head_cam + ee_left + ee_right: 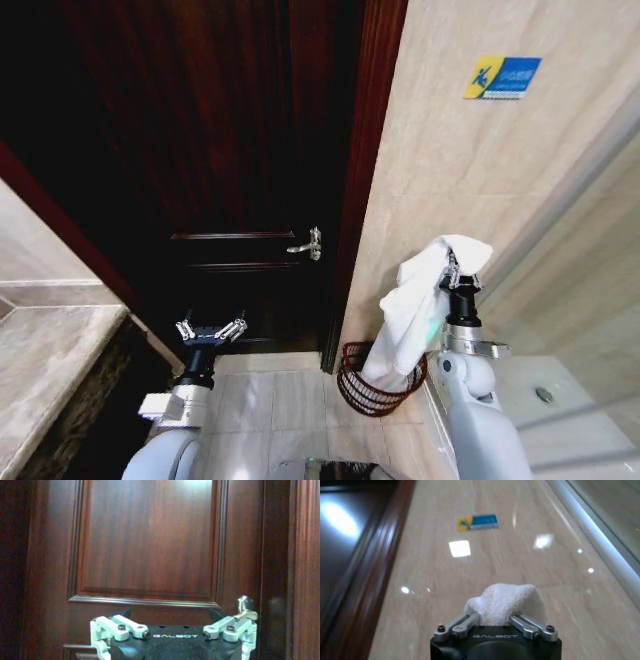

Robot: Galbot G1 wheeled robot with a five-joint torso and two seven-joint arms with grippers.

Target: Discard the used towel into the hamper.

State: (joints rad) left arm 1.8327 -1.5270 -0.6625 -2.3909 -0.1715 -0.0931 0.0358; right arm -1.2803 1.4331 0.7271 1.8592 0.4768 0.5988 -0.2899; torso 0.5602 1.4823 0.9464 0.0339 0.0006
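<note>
Towel (pixel 415 300): white, hangs from the right gripper (pixel 462 268), which is clenched on its top end. We see its lower end reach down into the hamper (pixel 372 388), which sits on the floor against the tiled wall, just beside the dark wooden door (pixel 230 150). The right wrist view adds the fingers (pixel 465 623) pinching terry cloth and "GALBOT" on the housing. Blue-yellow wall sticker (pixel 501 77): text unreadable. Left gripper (pixel 211 330), spread wide and empty, faces the door near its handle (pixel 308 244).

"GALBOT" marks both end effectors; wall sign (pixel 502 77) seems illegible.
</note>
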